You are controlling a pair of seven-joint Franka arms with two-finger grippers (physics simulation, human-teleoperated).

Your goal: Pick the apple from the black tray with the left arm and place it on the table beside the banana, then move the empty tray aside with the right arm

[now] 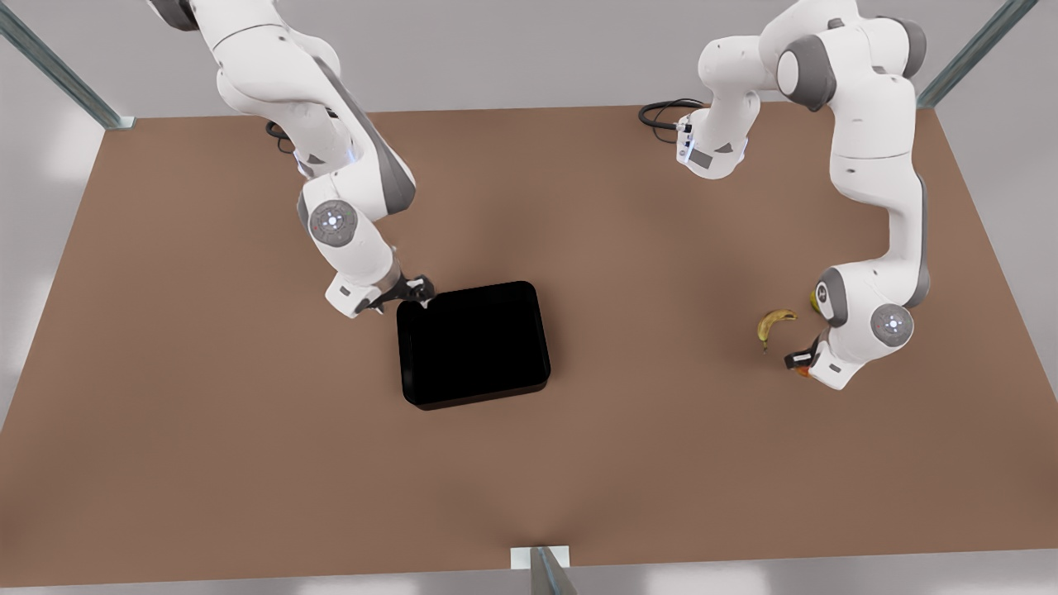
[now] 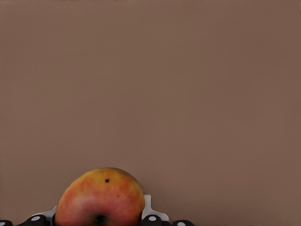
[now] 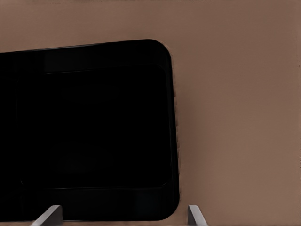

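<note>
The left arm, a white jointed robot arm with grey joint covers, is reaching down on the front view's right, and its black two-finger left gripper (image 1: 800,364) is sitting low over the wide matte brown table (image 1: 628,463). The small round red-orange apple with yellowish blotches (image 2: 99,197) is sitting between that gripper's pale fingers (image 2: 146,203), which are flanking it on both sides and appear to be pinching it. In the front view only a sliver of the apple (image 1: 803,372) is peeking out beneath the gripper, just beside the small curved dull yellow banana with brownish patches (image 1: 773,324).

The matching right arm is leaning in on the front view's left, with its right gripper (image 1: 420,291) hanging at the far corner of the large glossy black rectangular tray with rounded corners (image 1: 473,343). In the right wrist view its two pale fingertips (image 3: 48,216) are standing spread wide, straddling the near rim of the tray (image 3: 89,132). The tray is lying flat near the middle of the table, well apart from both fruits, with nothing in it.
</note>
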